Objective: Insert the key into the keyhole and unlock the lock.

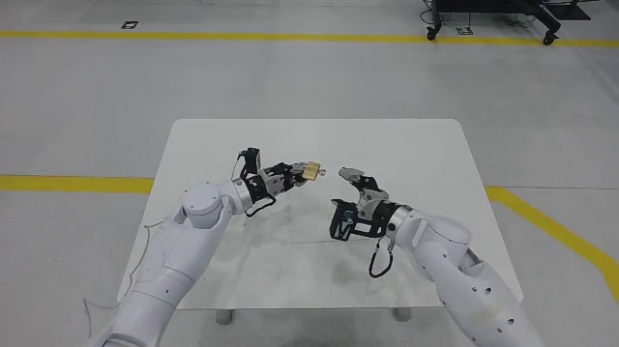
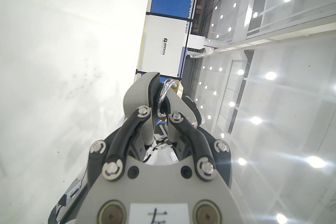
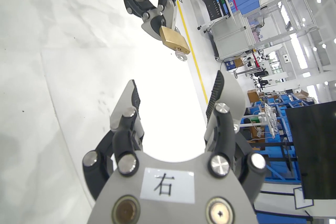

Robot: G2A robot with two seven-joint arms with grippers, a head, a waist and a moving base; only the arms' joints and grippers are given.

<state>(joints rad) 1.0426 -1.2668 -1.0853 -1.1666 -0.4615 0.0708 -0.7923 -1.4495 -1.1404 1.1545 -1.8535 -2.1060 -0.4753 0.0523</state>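
The lock (image 1: 311,169), a small brass padlock, is a little left of the middle of the white counter (image 1: 416,144), held up off its surface. From my station I see the left jaws closed on it. In the left wrist view the steel shackle (image 2: 164,93) is pinched between the two pads, and a sliver of the brass body (image 2: 180,89) shows just past them. In the right wrist view the same lock (image 3: 174,39) sticks out beyond the left arm's fingertips, tilted, with its keyhole end toward the right arm.

The key (image 3: 181,56) is seated in that keyhole. Its silver head projects from the end of the brass body, and nothing is touching it. I cannot tell whether the shackle has been released.

To the right of the lock there is a small gap, then the right jaws. They are spread wide open with nothing between the ribbed pads (image 3: 215,88). They point at the key head, near it but apart from it.

Beyond the far edge of the counter, a yellow line (image 1: 290,35) runs across the floor, and a black wheeled frame (image 1: 493,4) stands at the far right.
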